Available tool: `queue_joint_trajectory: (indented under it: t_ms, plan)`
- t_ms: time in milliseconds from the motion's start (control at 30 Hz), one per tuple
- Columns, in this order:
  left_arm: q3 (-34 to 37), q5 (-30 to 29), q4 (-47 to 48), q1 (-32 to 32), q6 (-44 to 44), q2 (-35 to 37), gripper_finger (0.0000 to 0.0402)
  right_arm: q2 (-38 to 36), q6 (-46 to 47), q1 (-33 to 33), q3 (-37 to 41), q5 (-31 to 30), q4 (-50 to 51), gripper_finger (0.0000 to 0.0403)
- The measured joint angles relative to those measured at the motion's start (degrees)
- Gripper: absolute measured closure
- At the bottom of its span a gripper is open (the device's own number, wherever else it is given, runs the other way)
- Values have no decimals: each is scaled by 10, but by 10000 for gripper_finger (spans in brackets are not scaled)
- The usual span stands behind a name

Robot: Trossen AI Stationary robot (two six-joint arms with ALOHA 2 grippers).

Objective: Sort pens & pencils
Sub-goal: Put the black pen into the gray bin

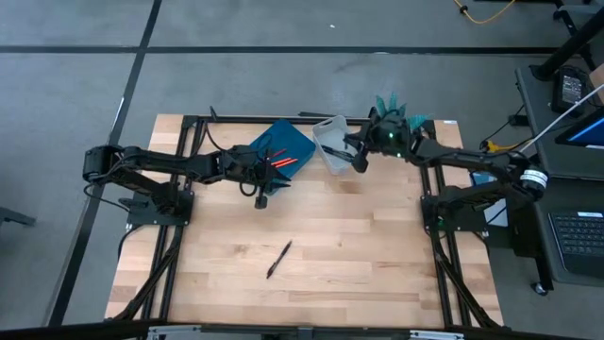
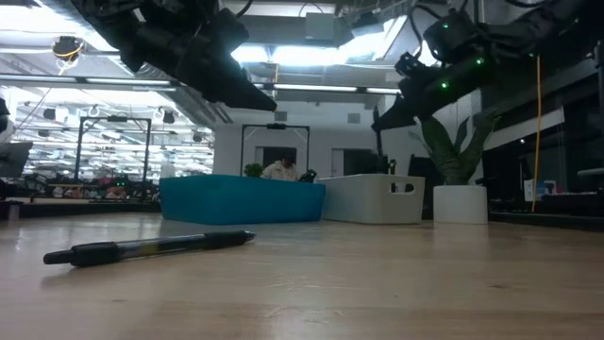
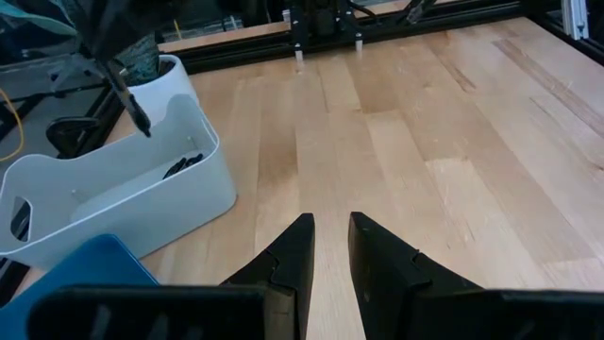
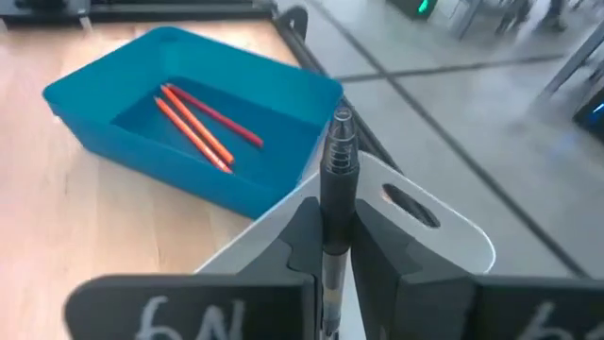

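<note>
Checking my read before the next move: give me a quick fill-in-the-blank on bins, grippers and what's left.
1. The pencils lie in the ___ bin.
2. The right gripper is shut on a ___, above the white bin.
3. One pen lies on the ___.
4. The left gripper holds ___.

Missing: blue; pen; table; nothing

A pale wooden worktop is seen. A blue bin and a white bin are set at its far edge; a black pen lies near its front.
</note>
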State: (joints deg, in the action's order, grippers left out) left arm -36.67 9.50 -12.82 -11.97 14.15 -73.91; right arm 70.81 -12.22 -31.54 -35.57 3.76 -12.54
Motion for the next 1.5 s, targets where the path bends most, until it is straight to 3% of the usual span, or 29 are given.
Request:
queue_joint_trajectory:
  t_ms: [367, 900, 1500]
  plan:
    - [0, 0, 4, 0, 0, 0, 340, 65, 0, -57, -119, 98, 198, 367]
    - [0, 0, 5, 0, 0, 0, 340, 277, -33, -66, -326, 105, 395, 367]
    - [0, 0, 28, 0, 11, 0, 340, 316, -40, -67, -342, 115, 435, 367]
